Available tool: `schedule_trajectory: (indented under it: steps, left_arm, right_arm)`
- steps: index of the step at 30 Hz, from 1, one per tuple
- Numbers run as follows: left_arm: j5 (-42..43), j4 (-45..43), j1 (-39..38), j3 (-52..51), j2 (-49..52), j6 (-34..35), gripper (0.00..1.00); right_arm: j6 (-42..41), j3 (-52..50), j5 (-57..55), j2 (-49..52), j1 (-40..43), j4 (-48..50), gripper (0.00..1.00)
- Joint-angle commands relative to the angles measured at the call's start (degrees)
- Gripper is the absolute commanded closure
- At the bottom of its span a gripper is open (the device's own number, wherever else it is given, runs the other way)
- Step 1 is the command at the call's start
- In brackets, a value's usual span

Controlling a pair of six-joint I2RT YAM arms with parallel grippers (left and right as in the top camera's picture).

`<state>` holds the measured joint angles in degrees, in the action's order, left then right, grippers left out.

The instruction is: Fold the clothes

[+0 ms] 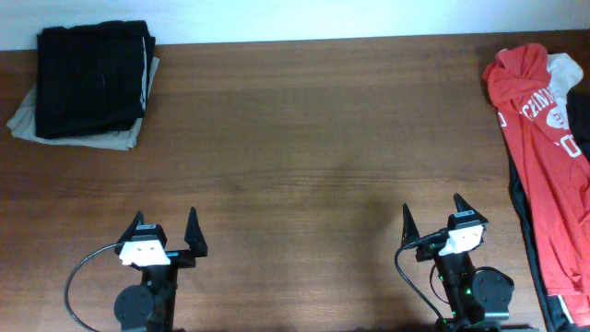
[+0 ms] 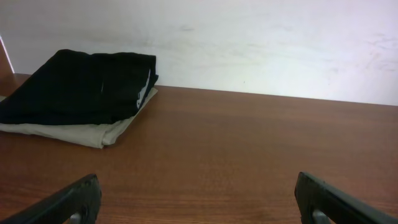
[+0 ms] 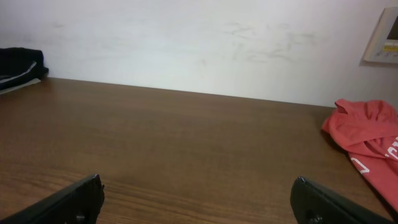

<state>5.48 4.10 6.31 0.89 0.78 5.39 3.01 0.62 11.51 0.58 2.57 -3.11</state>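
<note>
The left gripper (image 1: 166, 219) and the right gripper (image 1: 433, 208) both stand wide open and hold nothing, low over the wooden table (image 1: 295, 138). The red-orange T-shirt (image 1: 539, 157) lies crumpled along the right edge, just beside the right gripper. A folded black garment (image 1: 92, 78) rests on a beige one (image 1: 78, 140) in the far left corner

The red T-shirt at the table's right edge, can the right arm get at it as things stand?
Probably yes: the right end effector sits open near the red T-shirt, with only bare table between them.
</note>
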Motion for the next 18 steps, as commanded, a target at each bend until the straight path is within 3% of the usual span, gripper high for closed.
schedule_trajectory:
  steps: [1,18]
  left_arm:
    - [-0.8,0.1,0.3,-0.4,-0.3,-1.1,0.01]
    - [-0.8,0.1,0.3,-0.4,-0.3,-1.1,0.01]
  right_arm:
    - [0.0,-0.3,-0.1,-0.2,-0.3,-0.3,0.01]
    - [-0.4,-0.3,0.1,-0.2,-0.3,-0.3,0.02]
